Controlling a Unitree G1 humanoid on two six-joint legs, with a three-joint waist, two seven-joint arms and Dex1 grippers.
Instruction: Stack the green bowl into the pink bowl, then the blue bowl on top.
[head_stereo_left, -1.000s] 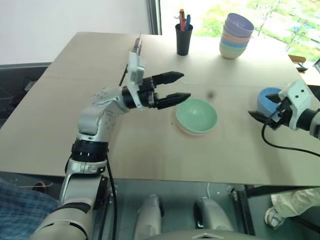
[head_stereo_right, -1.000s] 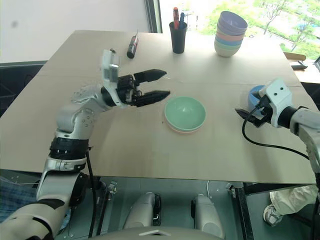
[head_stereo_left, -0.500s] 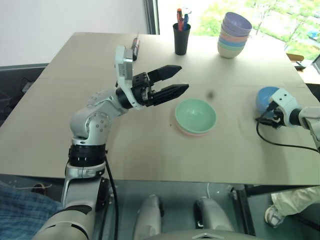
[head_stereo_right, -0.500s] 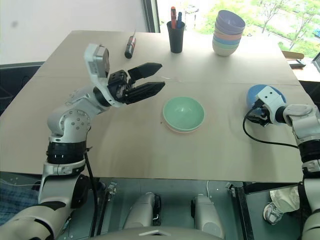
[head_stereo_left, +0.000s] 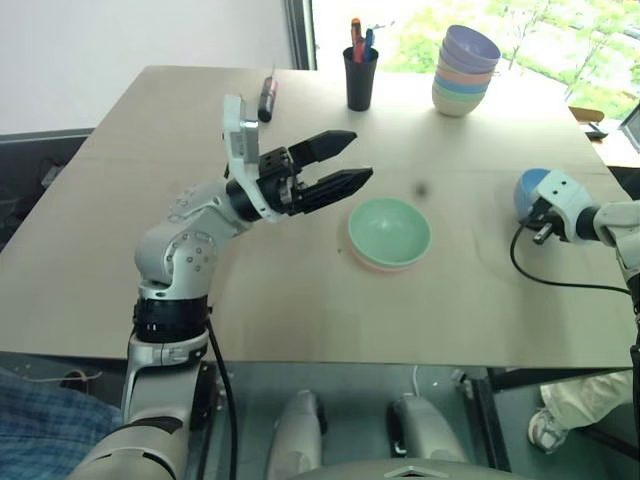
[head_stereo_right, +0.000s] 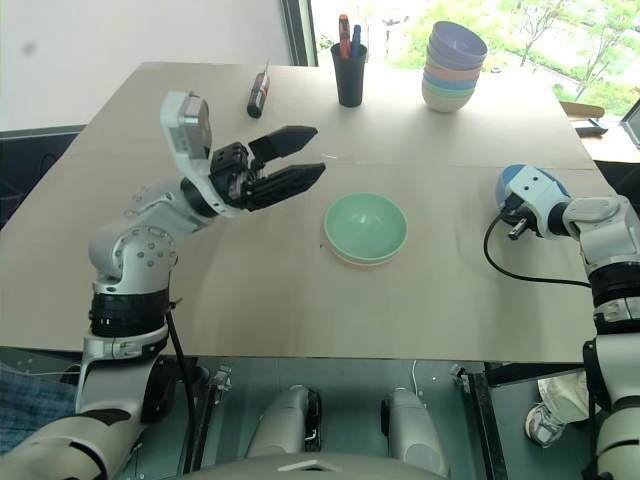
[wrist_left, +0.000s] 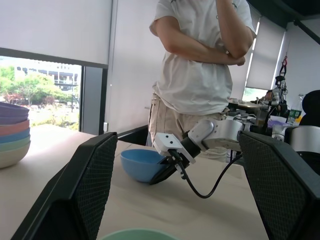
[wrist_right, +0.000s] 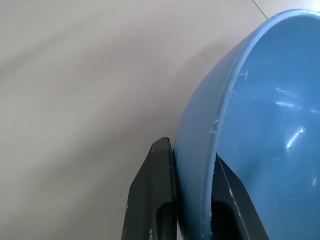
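The right wrist view shows the right gripper (wrist_right: 192, 210) clamped on the rim of the blue bowl (wrist_right: 260, 130), one finger (wrist_right: 152, 200) outside the wall and the other inside. In the head views this bowl (head_stereo_right: 522, 183) sits tilted near the table's (head_stereo_right: 300, 290) right edge, well apart from the others. The green bowl (head_stereo_left: 389, 228) rests nested in the pink bowl (head_stereo_left: 372, 264) at the table's middle. The left gripper (head_stereo_left: 338, 166) hovers above the table just left of that pair, fingers spread wide and empty. At the far edge stand a black pen cup (head_stereo_left: 359, 78) and a tall stack of bowls (head_stereo_left: 464, 71). The left wrist view shows a person (wrist_left: 197, 65) standing beyond the table with arms crossed.
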